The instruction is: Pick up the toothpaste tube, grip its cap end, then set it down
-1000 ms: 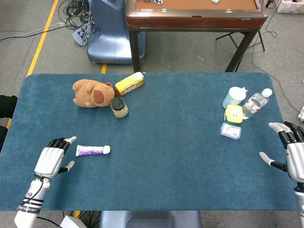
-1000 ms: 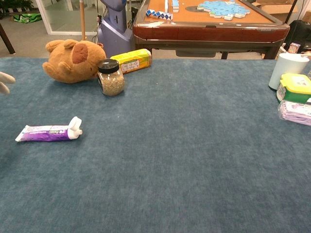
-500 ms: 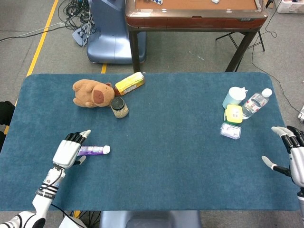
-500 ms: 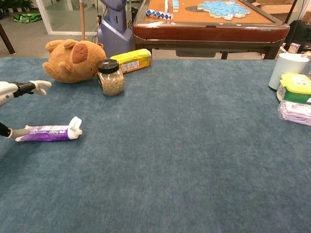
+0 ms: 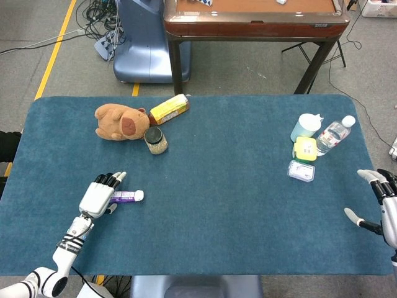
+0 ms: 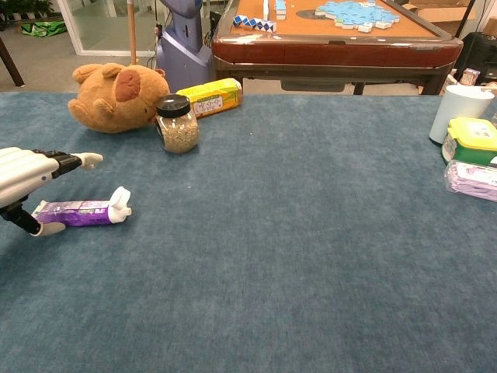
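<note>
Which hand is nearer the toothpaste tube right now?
Left. The left hand hovers over the crimped end of the toothpaste tube, fingers open. The right hand is open at the far side of the table, well away from it.

The toothpaste tube is on my blue table.
The purple toothpaste tube lies flat, its white cap pointing right, in the left part of the table, about midway between front and back.

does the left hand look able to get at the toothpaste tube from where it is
Probably yes. The left hand is open over the tail end of the toothpaste tube, thumb beside it, and nothing lies between them; its cap is uncovered.
</note>
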Robot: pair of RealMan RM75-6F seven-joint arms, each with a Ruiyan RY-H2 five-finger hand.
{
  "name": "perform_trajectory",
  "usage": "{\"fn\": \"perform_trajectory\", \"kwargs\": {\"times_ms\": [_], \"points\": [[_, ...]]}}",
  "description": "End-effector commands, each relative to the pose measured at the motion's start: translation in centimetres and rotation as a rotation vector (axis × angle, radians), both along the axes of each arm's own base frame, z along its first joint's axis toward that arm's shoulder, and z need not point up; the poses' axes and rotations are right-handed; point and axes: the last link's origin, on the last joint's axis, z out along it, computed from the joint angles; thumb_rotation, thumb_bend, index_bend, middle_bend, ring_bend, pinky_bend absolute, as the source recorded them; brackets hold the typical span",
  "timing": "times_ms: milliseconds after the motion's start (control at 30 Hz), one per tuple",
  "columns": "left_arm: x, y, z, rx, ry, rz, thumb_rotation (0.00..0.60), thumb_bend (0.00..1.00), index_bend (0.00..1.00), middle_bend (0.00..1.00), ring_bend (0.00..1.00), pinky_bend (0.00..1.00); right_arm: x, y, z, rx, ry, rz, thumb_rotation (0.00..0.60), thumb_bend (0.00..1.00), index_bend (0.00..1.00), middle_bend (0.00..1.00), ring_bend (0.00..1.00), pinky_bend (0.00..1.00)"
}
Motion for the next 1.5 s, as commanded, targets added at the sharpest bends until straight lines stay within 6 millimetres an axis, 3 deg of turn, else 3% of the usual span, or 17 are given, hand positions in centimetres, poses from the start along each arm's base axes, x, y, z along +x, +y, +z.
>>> {"fn": "perform_trajectory", "kwargs": {"times_ms": [33, 433, 500, 667, 1500], "points": [[-0.2, 0.5, -0.5, -0.011, 0.011, -0.001, 0.6, 0.2, 0.0, 0.12, 0.13, 0.16, 0.0, 0.0, 0.0, -0.001, -0.002, 0.0, 0.6, 0.09, 0.22, 0.26, 0.16, 0.19], [-1.0, 2.8, 0.3, 0.037, 0.033, 0.004, 0.6, 0.2, 0.02, 0.13, 0.13, 0.16, -0.2, 0.0, -0.2, 0.002, -0.004, -0.011, 0.6, 0.09, 0.22, 0.26, 0.16, 0.19], [-0.9, 2.8, 0.4, 0.036, 0.024, -0.001, 0.6, 0.2, 0.06, 0.13, 0.13, 0.16, -0.2, 0.0, -0.3, 0.005, -0.007, -0.011, 0.6, 0.09, 0.22, 0.26, 0.16, 0.19], [-0.8, 2.5, 0.4, 0.001, 0.017, -0.009, 0.6, 0.2, 0.3, 0.23, 0.15, 0.16, -0.4, 0.0, -0.4, 0.01, -0.01, -0.016, 0.6, 0.09, 0.22, 0.26, 0.16, 0.19], [-0.1, 3.0, -0.1, -0.059, 0.038, -0.018, 0.6, 0.22, 0.43, 0.42, 0.24, 0.16, -1.2, 0.5, -0.1, -0.001, -0.022, -0.035, 0.6, 0.09, 0.22, 0.26, 0.16, 0.19]]}}
